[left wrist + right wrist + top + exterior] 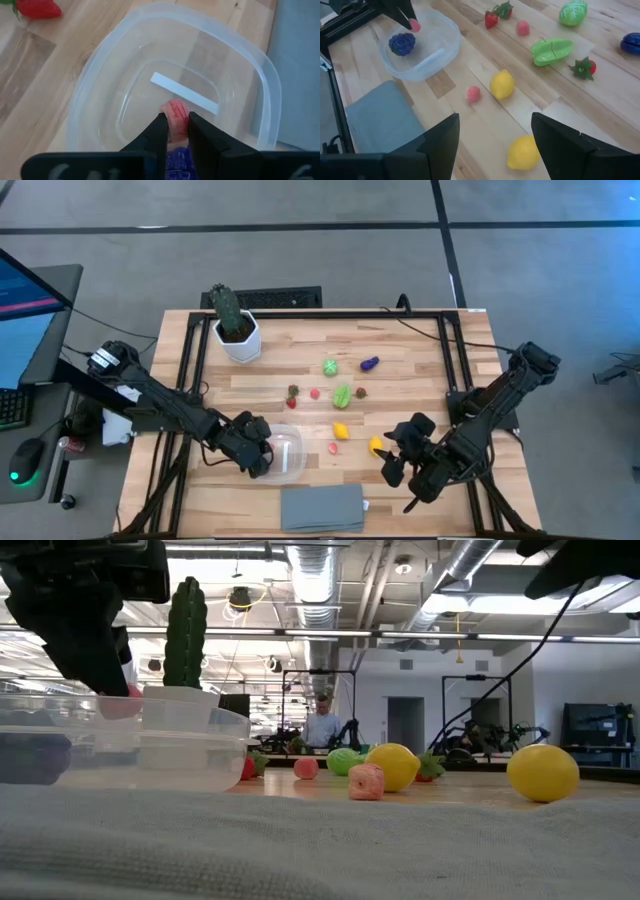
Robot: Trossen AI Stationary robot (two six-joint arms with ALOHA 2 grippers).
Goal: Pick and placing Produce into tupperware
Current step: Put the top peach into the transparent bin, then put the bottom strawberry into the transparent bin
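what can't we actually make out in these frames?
- High view: the tupperware contents; the left claw covers that side.
- Left wrist view: the blue piece is mostly hidden behind the fingers gripping the pink piece.
- Low view: the right claw is mostly out of frame; grey cloth fills the foreground.

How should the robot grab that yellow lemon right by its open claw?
Probably from straight above, closing across the narrow middle of the lemon. It lies on its side on the bare wood table, with its longer ends pointing outward, so the middle is the slimmest, steadiest span. The right gripper is open nearby, and nothing crowds the lemon on either side.
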